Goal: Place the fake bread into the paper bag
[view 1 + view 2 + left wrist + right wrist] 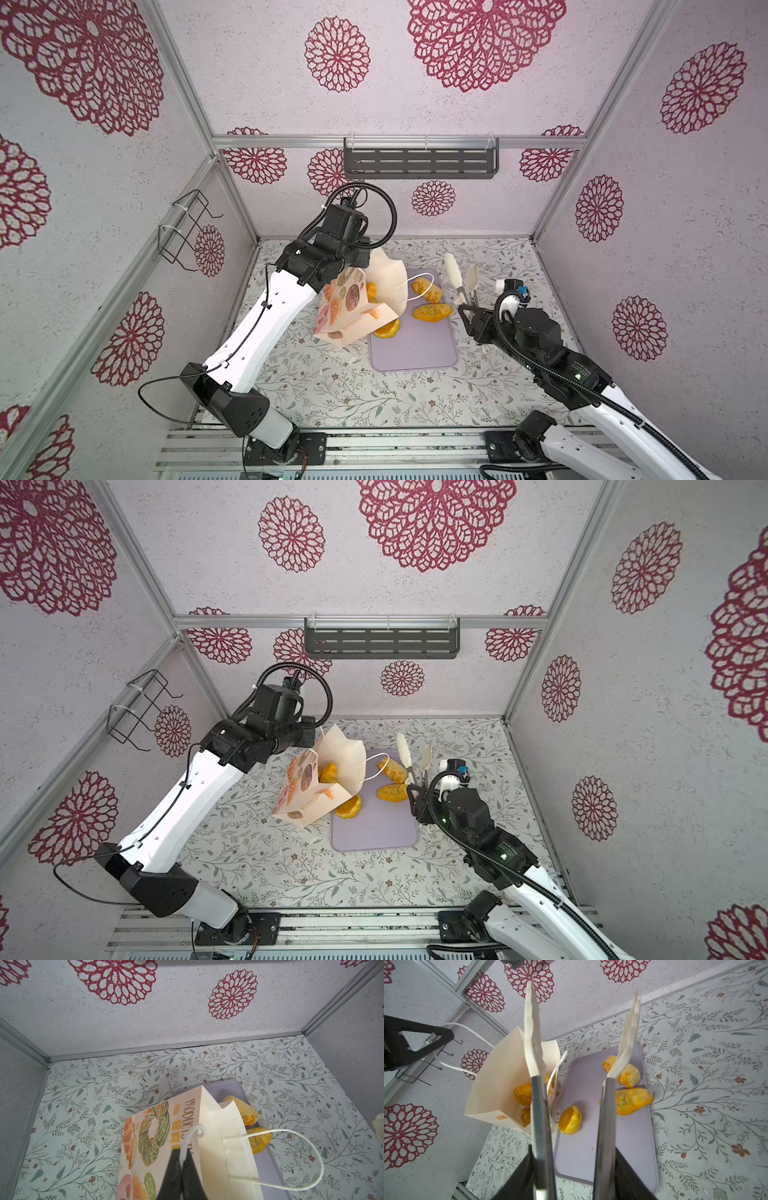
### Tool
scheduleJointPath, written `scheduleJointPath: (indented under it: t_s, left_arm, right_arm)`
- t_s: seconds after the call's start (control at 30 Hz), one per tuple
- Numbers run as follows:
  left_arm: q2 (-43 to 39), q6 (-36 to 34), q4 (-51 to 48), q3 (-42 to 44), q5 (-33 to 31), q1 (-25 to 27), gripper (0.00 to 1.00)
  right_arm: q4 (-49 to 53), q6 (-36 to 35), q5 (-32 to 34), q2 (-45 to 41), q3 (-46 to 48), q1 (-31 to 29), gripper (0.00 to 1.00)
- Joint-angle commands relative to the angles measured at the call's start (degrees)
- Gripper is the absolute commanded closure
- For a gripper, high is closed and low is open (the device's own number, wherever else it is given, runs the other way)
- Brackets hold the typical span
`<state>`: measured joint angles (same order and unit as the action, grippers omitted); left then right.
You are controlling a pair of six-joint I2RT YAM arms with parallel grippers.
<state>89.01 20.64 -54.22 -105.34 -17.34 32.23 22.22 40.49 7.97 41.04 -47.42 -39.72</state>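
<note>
**1. Tool state.** My right gripper (467,318) is clamped on the arms of the tongs (607,1115). The tongs stand open, and nothing lies between their white tips (531,1032). My left gripper (182,1152) is pinched tight on one cord handle (193,1132) of the paper bag (500,1076).

**2. Containers.** The paper bag stands tilted, well to the left of the tongs, with its mouth open and turned towards them. Inside I see a seeded loaf (522,1094) and a second piece (526,1116) beside it. I cannot tell whether more lies deeper.

The tray (623,1147) lies just left of the tongs and reaches as far as the bag. It carries three pieces:
- The oval loaf (633,1101) and the twisted roll (627,1075) are both near the tongs.
- The round bun (570,1120) is farther off, just beside the bag's lower edge.

**3. Step in hand.** In my judgement, the step is to take the next piece off the tray, and the oval loaf is the handiest.
- Set one tip down on each side of the loaf, across its narrow width.
- Close only until the loaf is held, because a hard squeeze may squirt it out.
- Lift above the bag's rim before travelling left.
- Steer clear of the free handle (280,1129), which loops over the tray by the twisted roll.
- Release only once the tips are over the open mouth.
</note>
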Motion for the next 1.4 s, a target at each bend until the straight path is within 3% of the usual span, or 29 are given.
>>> scheduleJointPath:
  t_s: [0.0, 0.43, 0.9, 1.13, 1.37]
  left_arm:
    - [-1.98, -0.38, 2.54, 1.61, 0.28, 0.30, 1.00]
    - [-4.39, -3.77, 6.32, 4.99, 0.89, -0.48, 1.00]
    - [-5.18, -1.50, 8.34, 8.21, 9.80, -3.66, 1.00]
    - [-5.58, -1.48, 10.34, 11.30, 10.05, -3.97, 1.00]
    - [-10.26, -0.47, 14.97, 17.98, 10.81, -5.75, 1.00]
  right_arm:
    - [1.55, 2.52, 1.60, -0.91, -0.82, 0.35, 0.48]
    - [6.89, 11.57, -0.90, 2.45, 1.44, 0.35, 0.48]
    - [-6.77, 25.36, -5.07, 6.04, 13.54, -1.65, 0.54]
    - [-7.91, 26.92, -2.88, 8.65, 11.12, -6.71, 0.54]
    - [-10.07, 28.28, -3.55, 10.06, 10.33, -7.95, 0.54]
